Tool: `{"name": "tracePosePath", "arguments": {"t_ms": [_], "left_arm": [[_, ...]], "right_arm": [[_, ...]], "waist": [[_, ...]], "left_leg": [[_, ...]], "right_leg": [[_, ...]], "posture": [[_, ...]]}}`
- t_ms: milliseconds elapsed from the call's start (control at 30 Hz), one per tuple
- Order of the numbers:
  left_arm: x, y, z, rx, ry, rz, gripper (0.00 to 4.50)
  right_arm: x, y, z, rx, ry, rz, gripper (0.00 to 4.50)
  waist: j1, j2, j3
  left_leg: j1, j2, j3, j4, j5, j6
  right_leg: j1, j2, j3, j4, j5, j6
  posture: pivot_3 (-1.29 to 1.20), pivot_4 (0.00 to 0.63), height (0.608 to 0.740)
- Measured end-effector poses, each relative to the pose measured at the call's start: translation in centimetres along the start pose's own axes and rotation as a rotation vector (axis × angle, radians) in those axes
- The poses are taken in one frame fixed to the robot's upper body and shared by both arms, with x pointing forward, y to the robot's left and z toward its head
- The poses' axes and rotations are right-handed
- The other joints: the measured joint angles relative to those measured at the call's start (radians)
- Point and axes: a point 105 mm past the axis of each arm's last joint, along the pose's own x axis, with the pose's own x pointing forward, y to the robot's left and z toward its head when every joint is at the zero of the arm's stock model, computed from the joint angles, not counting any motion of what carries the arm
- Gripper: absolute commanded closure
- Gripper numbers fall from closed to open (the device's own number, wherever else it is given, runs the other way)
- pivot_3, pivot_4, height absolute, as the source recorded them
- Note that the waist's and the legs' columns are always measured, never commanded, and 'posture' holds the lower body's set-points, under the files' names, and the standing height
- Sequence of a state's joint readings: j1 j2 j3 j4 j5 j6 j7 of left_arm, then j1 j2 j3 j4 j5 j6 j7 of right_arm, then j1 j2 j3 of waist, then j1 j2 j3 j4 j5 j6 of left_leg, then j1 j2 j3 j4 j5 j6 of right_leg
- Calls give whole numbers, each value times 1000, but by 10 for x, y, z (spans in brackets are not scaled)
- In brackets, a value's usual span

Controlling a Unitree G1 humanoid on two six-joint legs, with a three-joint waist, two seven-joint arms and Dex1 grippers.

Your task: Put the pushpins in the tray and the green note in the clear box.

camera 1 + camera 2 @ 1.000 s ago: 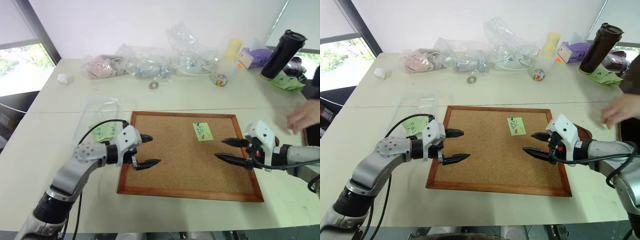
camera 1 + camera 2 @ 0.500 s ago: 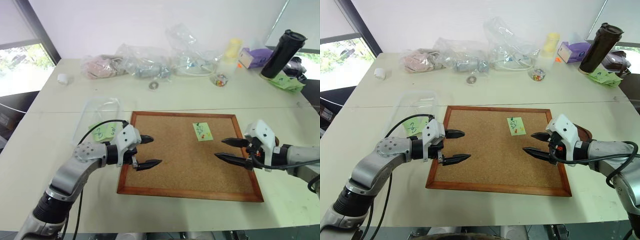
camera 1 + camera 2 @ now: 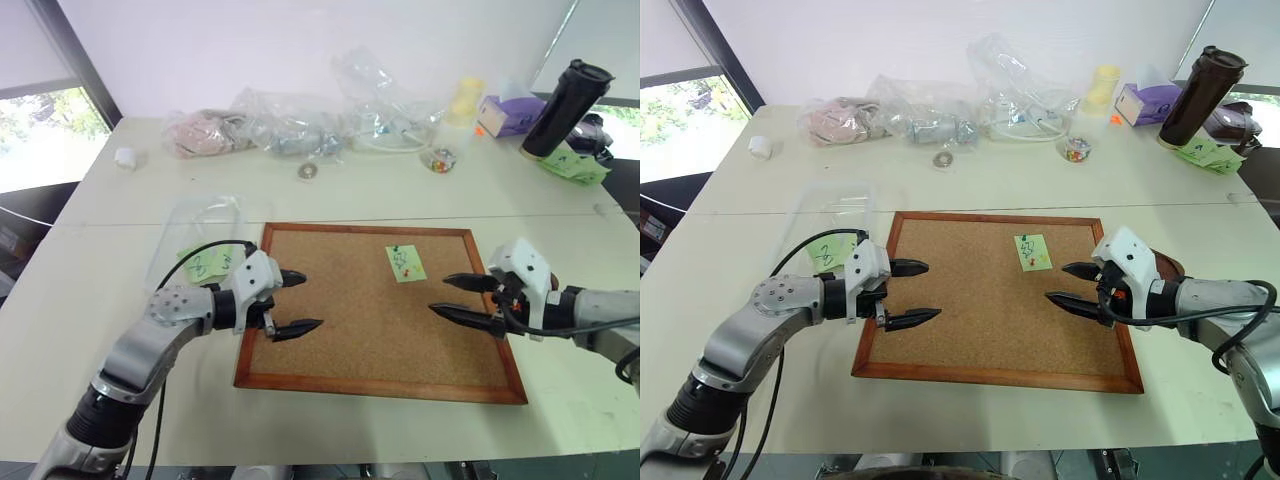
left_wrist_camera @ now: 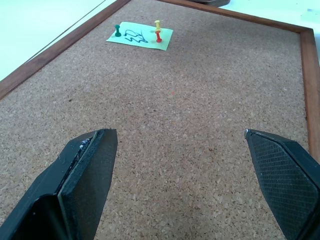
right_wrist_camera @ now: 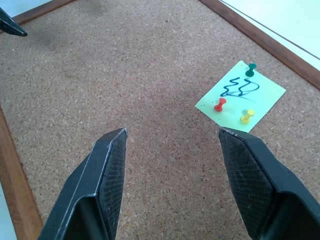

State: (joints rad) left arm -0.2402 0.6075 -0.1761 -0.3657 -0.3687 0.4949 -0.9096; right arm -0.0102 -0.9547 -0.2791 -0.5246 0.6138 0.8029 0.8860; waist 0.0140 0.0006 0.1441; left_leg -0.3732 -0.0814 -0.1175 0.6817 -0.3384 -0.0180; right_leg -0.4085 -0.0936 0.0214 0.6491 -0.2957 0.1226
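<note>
1. Left gripper (image 3: 297,302) hovers over the near left part of the corkboard (image 3: 360,340), its two black fingers spread wide with nothing between them.
2. Right gripper (image 3: 449,298) hangs over the board's right side, jaws apart and empty, pointing toward the left one.
3. On the far right part of the cork lies the green note (image 5: 240,96), flat, scribbled in dark ink.
4. Three pushpins (image 5: 220,104) stand in it (one green, one red, one yellow).
5. Behind the right gripper, at the board's right edge, a sliver of the reddish-brown tray (image 3: 1170,266) shows.
6. Left of the board sits the clear box (image 3: 205,228), with another green note inside it.
</note>
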Motion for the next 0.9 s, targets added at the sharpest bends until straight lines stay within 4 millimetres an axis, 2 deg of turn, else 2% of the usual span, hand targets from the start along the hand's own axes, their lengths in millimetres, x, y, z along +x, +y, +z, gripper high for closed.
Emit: {"name": "tracePosePath", "arguments": {"t_ms": [200,233,300,433,533,567,733,900], "left_arm": [[1,2,-1,18,-1,13,23],[3,3,0,19,-10,14,258],[5,4,2,31,-25,15,853],[20,-2,-3,111,-5,-48,2786],[34,-2,-9,101,-9,-67,4251],[38,-2,-10,100,-17,-73,4467],[49,-4,-29,97,16,-99,4467],[53,-4,-34,192,27,-107,4467]], "right_arm": [[0,0,0,0,0,-5,1540],[0,-1,0,0,0,-5,1540],[0,-1,1,-2,-2,-7,1540],[1,-2,5,-17,-11,-6,1540],[7,-3,10,-33,-22,8,1540],[11,-4,13,-44,-30,8,1540],[33,-16,22,-66,-77,-37,1540],[69,-35,29,-35,-100,-117,1540]], "waist": [[0,0,0],[0,0,0],[0,0,0],[-1,0,0],[-1,0,0],[-1,0,0],[-2,0,0],[1,0,-1]], "left_leg": [[0,0,0,0,0,0],[0,0,0,0,0,0],[0,0,0,0,0,0],[0,0,0,0,0,0],[0,0,0,0,0,0],[0,0,0,1,0,0],[0,0,0,0,0,0],[1,-1,0,1,1,-1]], "right_leg": [[0,0,0,0,0,0],[0,0,0,0,0,0],[0,0,0,0,0,0],[0,0,0,0,0,0],[0,0,-1,0,0,0],[0,0,-1,0,0,0],[-1,0,-1,0,0,0],[1,-1,-1,1,0,0]], "posture": [[0,150,740],[0,150,740],[0,150,740],[0,150,740],[0,150,740],[0,150,740],[0,150,740],[0,150,740]]}}
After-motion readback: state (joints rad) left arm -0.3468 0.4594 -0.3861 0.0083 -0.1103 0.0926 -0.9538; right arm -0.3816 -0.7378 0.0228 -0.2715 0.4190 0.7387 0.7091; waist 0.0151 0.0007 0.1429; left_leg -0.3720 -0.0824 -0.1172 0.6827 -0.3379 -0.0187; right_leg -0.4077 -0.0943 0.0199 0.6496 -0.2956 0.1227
